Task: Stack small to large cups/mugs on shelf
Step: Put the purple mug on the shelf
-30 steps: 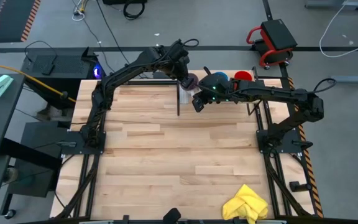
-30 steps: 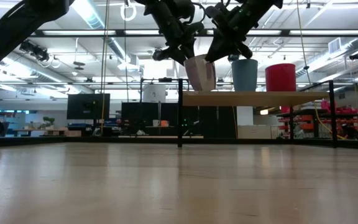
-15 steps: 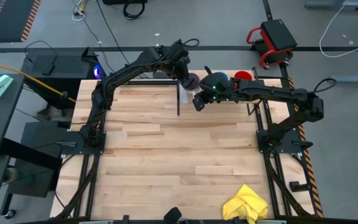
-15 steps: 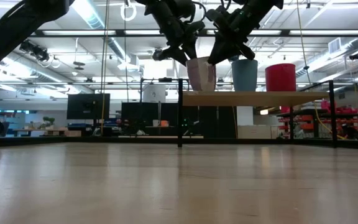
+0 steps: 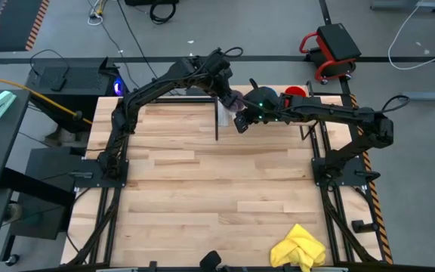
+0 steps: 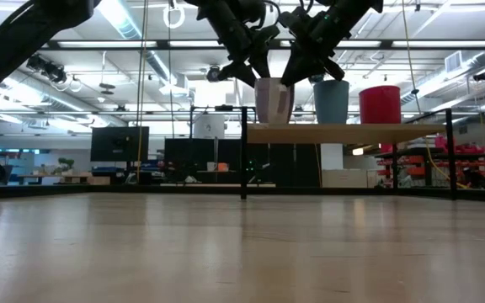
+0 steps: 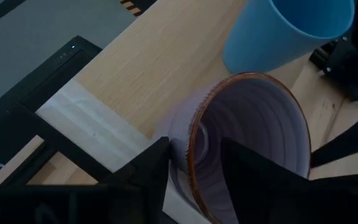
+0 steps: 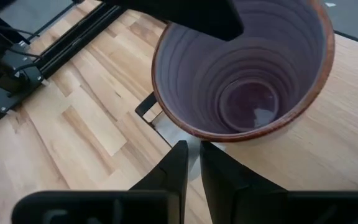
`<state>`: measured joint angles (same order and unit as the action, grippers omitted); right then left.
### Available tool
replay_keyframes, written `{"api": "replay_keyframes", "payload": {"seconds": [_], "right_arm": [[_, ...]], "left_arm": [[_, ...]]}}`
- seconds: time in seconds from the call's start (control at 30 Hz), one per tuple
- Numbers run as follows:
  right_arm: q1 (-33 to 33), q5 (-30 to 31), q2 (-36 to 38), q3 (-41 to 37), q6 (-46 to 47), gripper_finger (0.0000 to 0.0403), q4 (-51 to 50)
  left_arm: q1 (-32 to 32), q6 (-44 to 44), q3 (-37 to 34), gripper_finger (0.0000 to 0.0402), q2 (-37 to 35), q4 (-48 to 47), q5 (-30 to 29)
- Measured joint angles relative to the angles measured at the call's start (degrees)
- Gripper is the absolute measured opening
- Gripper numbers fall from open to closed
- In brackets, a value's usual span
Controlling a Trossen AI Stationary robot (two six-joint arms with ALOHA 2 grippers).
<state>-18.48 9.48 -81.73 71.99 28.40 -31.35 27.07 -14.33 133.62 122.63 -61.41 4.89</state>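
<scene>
The purple mug (image 6: 274, 101) stands upright on the left end of the shelf (image 6: 369, 130), with the blue cup (image 6: 331, 101) and the red mug (image 6: 380, 104) in a row to its right. My left gripper (image 7: 194, 149) comes down on the purple mug's rim and is open around it. My right gripper (image 8: 193, 152) is part open, its tips close beside the mug's outer wall (image 8: 229, 134) just below the rim. In the high view both arms meet over the mug (image 5: 234, 98), and the right arm hides most of the blue cup. My left gripper is open around the purple mug's wall at the rim (image 7: 191, 134), one finger (image 7: 247, 168) inside the mug and one finger (image 7: 151, 165) outside. It comes slanting from above. The mug stands upright with its base on the shelf. Whether my right gripper touches the mug, I cannot tell.
The shelf's white side panel (image 5: 221, 117) and black frame post (image 6: 243, 151) stand right beside the purple mug, at the shelf's left edge. A yellow cloth (image 5: 299, 248) lies at the table's near right corner. The wide wooden tabletop (image 5: 202, 181) lies in front of the shelf.
The purple mug was tilted in my left gripper, its top leaning toward the shelf's left edge. It has been tipped upright and now stands flat on the shelf. Both grippers have stayed close at its rim.
</scene>
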Motion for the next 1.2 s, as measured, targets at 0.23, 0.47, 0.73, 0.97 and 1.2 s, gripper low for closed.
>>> {"api": "replay_keyframes", "payload": {"seconds": [0.23,0.47,0.73,0.97,1.2], "right_arm": [[0.0,-0.2,0.0,0.0,0.0,0.005,0.0],[0.0,-0.3,0.0,0.0,0.0,0.005,0.0],[-0.2,-0.5,0.0,-0.1,0.0,0.005,0.0],[-0.6,-0.6,0.0,-0.1,0.0,0.005,0.0],[-0.6,-0.6,0.0,-0.1,0.0,0.005,-0.1]], "left_arm": [[0.0,0.1,0.0,0.0151,0.0,0.2,-0.6],[0.4,0.1,0.0,0.0158,0.0,0.5,-0.8],[0.7,0.1,0.0,0.0167,0.0,1.9,-1.1],[1.2,0.7,0.0,0.0176,0.0,1.9,-2.8],[2.4,0.4,0.0,0.0181,0.0,1.7,-2.8]]}}
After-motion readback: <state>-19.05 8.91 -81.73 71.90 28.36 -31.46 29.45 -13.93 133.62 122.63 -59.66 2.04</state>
